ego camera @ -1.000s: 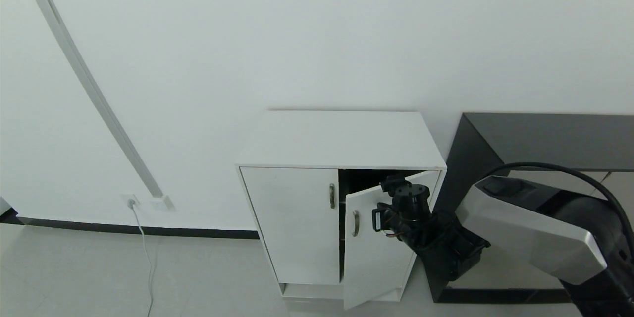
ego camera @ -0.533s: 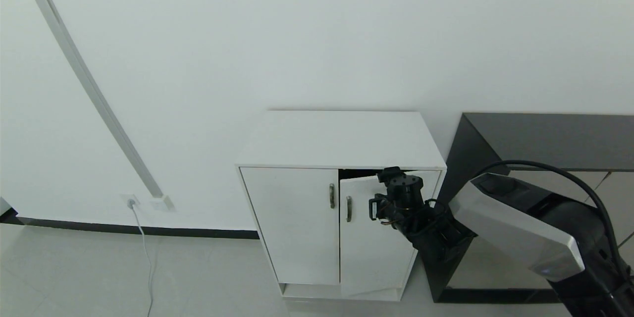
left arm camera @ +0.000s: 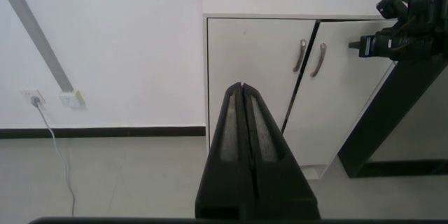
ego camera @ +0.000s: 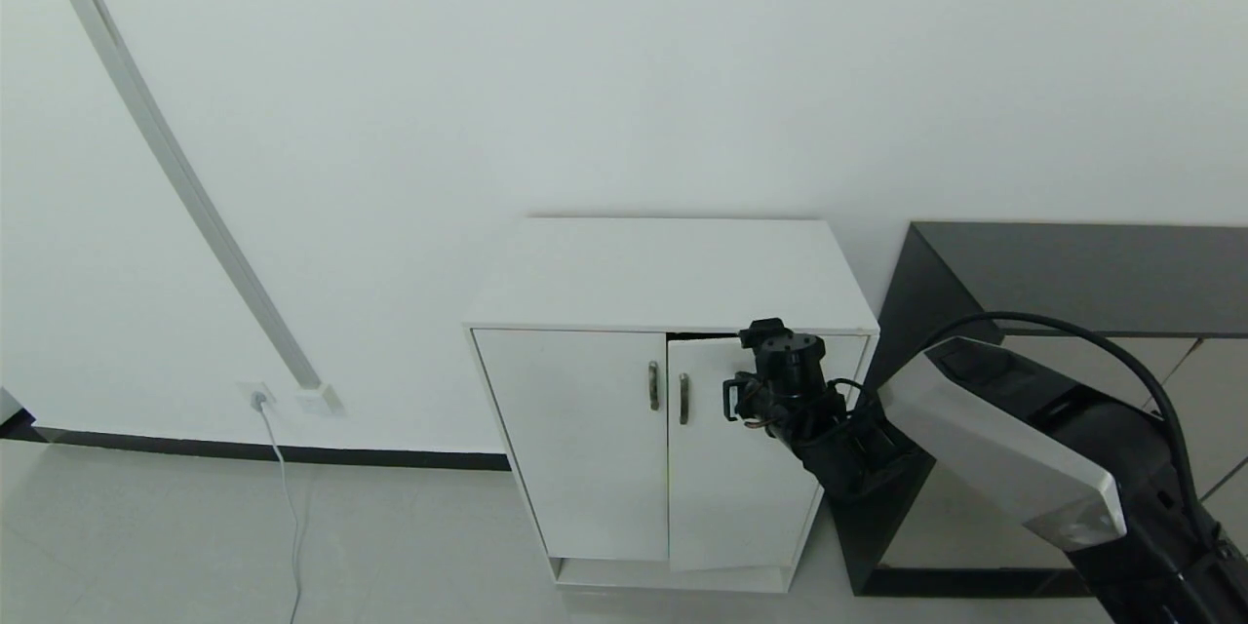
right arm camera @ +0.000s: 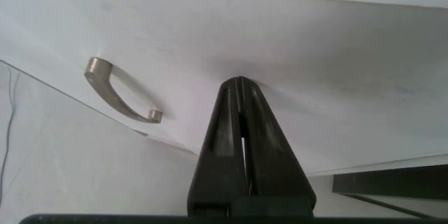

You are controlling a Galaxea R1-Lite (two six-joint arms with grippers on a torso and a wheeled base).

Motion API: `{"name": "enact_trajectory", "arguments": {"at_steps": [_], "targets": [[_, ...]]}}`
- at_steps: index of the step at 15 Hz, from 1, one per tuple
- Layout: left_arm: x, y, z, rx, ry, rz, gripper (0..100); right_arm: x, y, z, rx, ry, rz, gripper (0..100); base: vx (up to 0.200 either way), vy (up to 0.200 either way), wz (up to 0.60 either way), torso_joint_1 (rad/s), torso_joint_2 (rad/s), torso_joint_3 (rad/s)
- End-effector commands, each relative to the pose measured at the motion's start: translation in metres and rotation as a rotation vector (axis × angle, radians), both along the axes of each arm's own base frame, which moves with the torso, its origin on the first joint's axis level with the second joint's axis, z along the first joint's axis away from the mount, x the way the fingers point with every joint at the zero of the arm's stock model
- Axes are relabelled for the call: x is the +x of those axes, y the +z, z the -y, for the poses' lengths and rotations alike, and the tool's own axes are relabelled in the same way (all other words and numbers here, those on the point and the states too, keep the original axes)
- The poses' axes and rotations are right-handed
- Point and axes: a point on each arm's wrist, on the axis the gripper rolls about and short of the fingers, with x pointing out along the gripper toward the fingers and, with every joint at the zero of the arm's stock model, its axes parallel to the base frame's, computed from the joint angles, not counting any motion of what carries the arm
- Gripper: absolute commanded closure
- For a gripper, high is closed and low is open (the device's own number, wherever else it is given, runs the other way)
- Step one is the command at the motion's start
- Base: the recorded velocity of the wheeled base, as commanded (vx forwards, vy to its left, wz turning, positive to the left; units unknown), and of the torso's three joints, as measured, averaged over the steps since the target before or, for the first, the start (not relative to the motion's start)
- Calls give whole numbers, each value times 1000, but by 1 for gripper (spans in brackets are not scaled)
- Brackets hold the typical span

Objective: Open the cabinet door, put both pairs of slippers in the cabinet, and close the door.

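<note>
Right gripper [right arm camera: 241, 84]: fingers pressed together, holding nothing, tip set against the face of the white cabinet's right-hand door [ego camera: 741, 487], just beside its curved brushed-metal handle [right arm camera: 122, 94]. That door stands all but shut, with a thin dark gap along its top edge. The left-hand door [ego camera: 575, 439] lies flush. The white two-door floor cabinet [ego camera: 673, 273] stands against the wall, with a low black unit [ego camera: 1072, 273] just beside it. Left gripper [left arm camera: 241, 91]: fingers closed and empty, well apart from the cabinet and pointing towards it.
</note>
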Motion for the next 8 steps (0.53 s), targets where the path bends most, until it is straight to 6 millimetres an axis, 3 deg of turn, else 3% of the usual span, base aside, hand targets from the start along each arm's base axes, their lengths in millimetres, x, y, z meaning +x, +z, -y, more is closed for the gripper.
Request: {"name": "enact_trajectory", "arguments": {"at_steps": [1,8], "targets": [[0,0,0,-1,0,-1,100,4,1,0,3,-5,5,100,0,0,0,0,0,0],[0,0,0,-1,0,-1,100,13,1,5,5,-23,10,100,0,0,0,0,0,0]]}}
